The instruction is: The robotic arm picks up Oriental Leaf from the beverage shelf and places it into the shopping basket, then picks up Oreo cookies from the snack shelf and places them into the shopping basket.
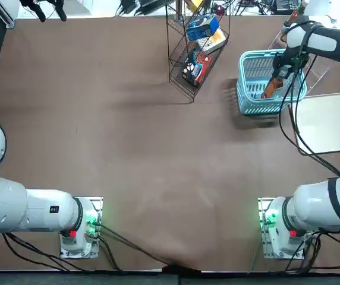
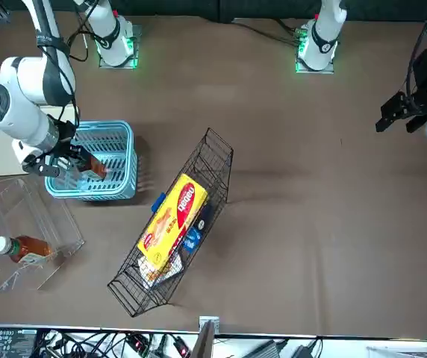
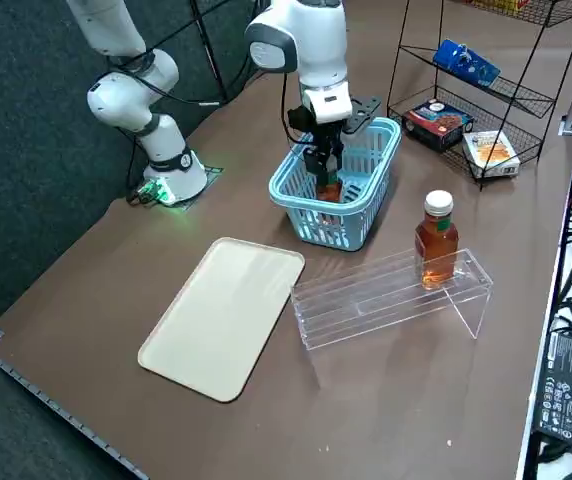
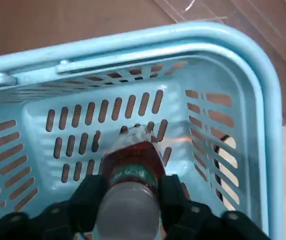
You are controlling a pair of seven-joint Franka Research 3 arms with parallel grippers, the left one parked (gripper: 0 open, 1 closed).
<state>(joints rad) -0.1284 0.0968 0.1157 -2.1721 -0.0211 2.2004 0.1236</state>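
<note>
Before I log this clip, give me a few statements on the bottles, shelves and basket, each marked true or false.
1. The right gripper holds a bottle by its cap end, over the basket. True.
2. The clear acrylic shelf is bare. False: another amber bottle with a white cap is on it.
3. The blue Oreo box is in the basket. False: it is on the wire rack.
4. The cream tray lies on the table beside the basket. True.
5. The basket is bright red. False: it is light turquoise.
</note>
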